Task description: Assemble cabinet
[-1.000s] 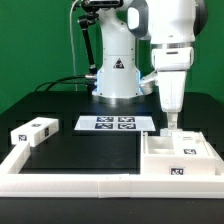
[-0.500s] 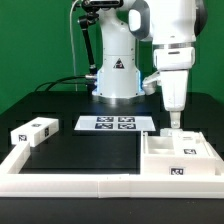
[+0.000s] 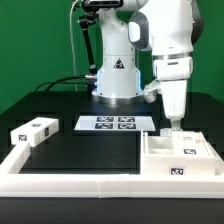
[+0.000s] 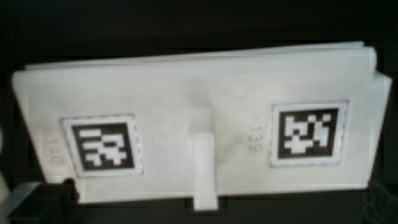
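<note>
Nearest the camera in the exterior view, a long white plastic border rail [image 3: 70, 184] runs along the front edge of the black table [image 3: 90, 150]. Just behind it, at the exterior view's right, stands the cabinet [image 3: 156, 160], a large white boxy plastic body with open compartments on top and small black-and-white square tags on its faces. At the exterior view's left, well apart from the cabinet, a small white rectangular plastic block [image 3: 32, 130] with tags lies on the table beside the side rail.

The gripper [image 3: 172, 123] hangs straight down over the rear part of the cabinet, its tips at or just above the top edge. Its jaws are apart, but I cannot tell whether they touch the plastic.

The wrist view looks down on the cabinet [image 4: 196, 90]: a pale panel bearing two square tags [image 4: 98, 145], with a narrow raised rib [image 4: 205, 165] between them.

Farther back, the marker board [image 3: 115, 124] lies flat on the table before the white robot base [image 3: 115, 75].
</note>
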You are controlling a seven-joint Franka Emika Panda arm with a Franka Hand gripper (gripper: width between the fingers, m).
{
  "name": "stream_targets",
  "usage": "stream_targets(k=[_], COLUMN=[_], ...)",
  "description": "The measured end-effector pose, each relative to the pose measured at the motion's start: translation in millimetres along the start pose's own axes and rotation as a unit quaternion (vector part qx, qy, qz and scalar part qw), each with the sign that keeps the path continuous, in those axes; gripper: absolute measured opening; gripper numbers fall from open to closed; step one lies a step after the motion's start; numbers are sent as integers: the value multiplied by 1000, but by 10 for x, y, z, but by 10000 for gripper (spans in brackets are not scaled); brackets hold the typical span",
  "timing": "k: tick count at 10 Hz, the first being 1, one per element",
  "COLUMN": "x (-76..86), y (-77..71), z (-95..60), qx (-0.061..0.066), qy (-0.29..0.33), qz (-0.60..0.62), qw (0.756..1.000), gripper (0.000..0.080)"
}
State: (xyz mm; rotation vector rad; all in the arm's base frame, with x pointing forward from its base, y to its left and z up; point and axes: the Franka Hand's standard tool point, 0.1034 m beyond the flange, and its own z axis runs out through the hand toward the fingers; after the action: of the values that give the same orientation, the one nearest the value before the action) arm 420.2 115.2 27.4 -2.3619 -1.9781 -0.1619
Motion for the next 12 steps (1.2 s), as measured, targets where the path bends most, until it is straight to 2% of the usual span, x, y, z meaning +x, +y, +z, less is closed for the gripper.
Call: stream_targets(k=[4,5,8,9,10,11,12], x=[-20,-21,-25,-25,-29,-29,-29], y=[-89,-89,-105,-106,-104,-107,-106], z=[146,149,173,174,173,174,173], qx=[16,16,18,18,18,19,18], qy=[2,2,2,2,2,2,2], qz=[5,6,6,6,7,7,7], qw=[1000,1000,1000,1000,1000,1000,1000], gripper=[797,797,384,384,185,67,67])
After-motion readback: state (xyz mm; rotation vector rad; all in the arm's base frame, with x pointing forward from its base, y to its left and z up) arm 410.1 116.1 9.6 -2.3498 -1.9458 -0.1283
